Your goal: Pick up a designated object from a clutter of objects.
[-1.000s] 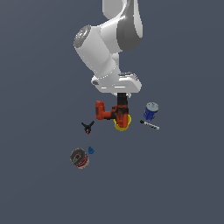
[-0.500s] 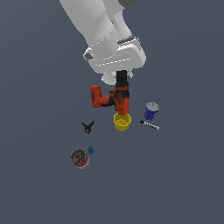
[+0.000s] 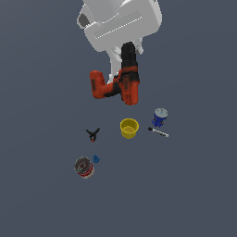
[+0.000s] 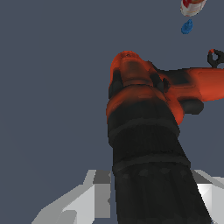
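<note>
- The red and black drill (image 3: 121, 83) hangs in the air, up above the other things, toward the far edge of the surface (image 3: 41, 194).
- The pincer (image 3: 124, 58) holds the drill by its black front end, closed on it, and the fingers show on both sides of the drill.
- The black end of the drill points up into the white arm (image 3: 120, 23). The boxy red end sticks out toward the exterior view's left.
- In the wrist view the drill (image 4: 144, 131) fills most of the picture. Its black part is close to the camera and its red part is farther away.
- A small yellow bowl (image 3: 129, 127) sits on the surface near the middle, under the drill and not touching it.
- A blue can (image 3: 159, 117) stands just beside the bowl, on the exterior view's right.
- A black marker (image 3: 159, 132) lies flat near the blue can, on its near side.
- A little black clamp (image 3: 93, 134) lies on the exterior view's left of the bowl, a bit apart from it.
- A can with a red band (image 3: 84, 167) lies closer to the near edge, on the exterior view's left.
- A tiny blue bit (image 3: 96, 159) sits just beside that can.
- The dark grey surface looks the same all over.
</note>
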Robot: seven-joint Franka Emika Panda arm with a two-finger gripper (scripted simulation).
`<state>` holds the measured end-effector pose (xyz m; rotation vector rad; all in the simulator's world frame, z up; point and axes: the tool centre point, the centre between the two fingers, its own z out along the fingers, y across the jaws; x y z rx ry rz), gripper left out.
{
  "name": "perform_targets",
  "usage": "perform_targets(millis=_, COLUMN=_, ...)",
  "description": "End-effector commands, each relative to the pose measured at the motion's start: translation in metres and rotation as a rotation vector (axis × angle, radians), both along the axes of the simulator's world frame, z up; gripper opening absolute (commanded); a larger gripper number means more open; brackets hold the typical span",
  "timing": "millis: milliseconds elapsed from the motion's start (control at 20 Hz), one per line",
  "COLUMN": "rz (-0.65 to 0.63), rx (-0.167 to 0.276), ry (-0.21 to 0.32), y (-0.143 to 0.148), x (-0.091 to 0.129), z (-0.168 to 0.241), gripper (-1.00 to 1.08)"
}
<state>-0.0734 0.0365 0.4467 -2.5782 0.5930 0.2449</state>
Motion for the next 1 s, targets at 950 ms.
perform_targets(millis=950, rz=0.001, rx=0.005, ry=-0.001, y=-0.007, x=0.008, z=0.056, gripper=-1.00)
